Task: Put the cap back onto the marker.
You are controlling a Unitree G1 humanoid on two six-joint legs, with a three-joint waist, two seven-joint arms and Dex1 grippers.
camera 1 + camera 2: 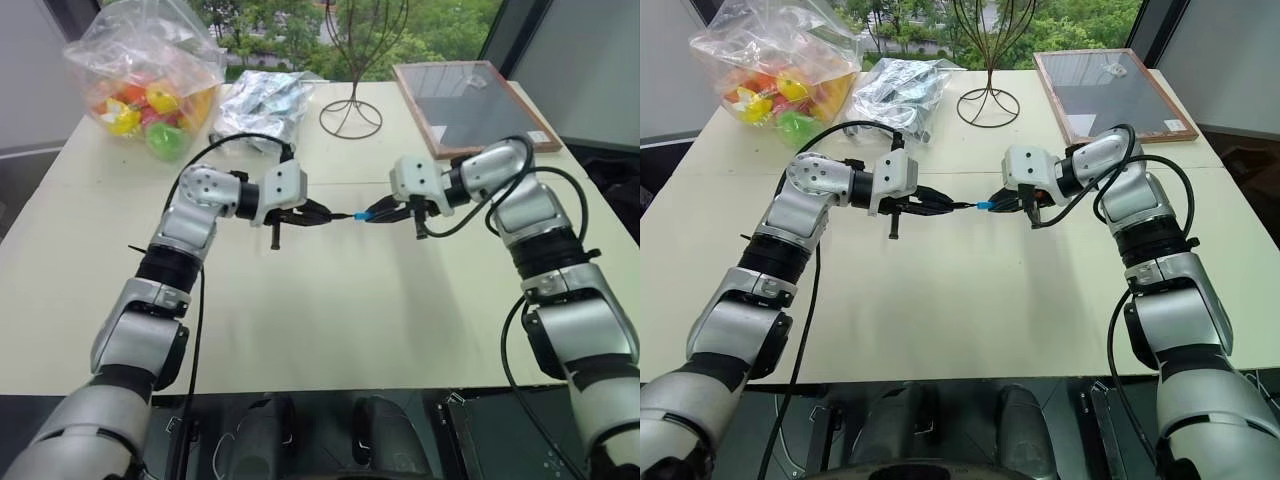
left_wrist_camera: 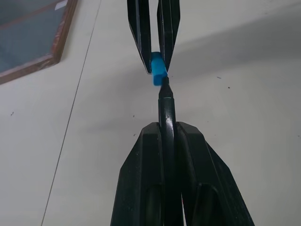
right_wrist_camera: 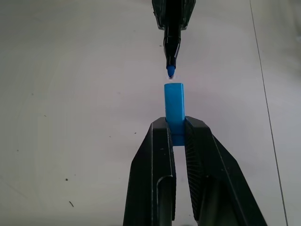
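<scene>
Above the middle of the table, my left gripper [image 1: 318,213] is shut on the slim black marker [image 1: 340,215], whose blue tip points toward my right gripper [image 1: 385,211]. The right gripper is shut on the small light blue cap [image 1: 362,215], with the cap's open end facing the tip. In the right wrist view the cap [image 3: 174,101] sticks out past the fingers, and the marker [image 3: 172,42] lines up with it across a small gap. In the left wrist view the marker [image 2: 165,101] runs out from between my fingers to the cap [image 2: 158,73].
At the back of the white table [image 1: 330,320] lie a clear bag of colourful toys [image 1: 145,85], a crumpled silver bag [image 1: 262,100], a wire stand [image 1: 350,110] and a wood-framed board [image 1: 470,100]. All of them are well behind the grippers.
</scene>
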